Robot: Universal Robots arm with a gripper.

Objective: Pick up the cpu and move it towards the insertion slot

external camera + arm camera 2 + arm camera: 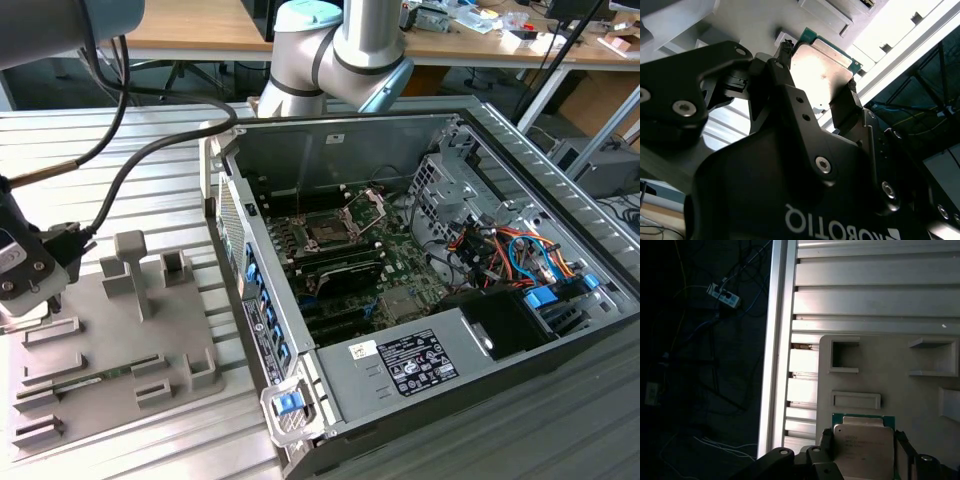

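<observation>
1. Your gripper clamps the cpu by two opposite edges, over the grey tray.
2. The insertion slot sits well apart, inside the open computer case.

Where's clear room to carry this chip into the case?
Tool grips the chip. Bare table lies past the grey tray, up to the case. Nothing stands over the socket; cables crowd the exterior view's right of it.
</observation>
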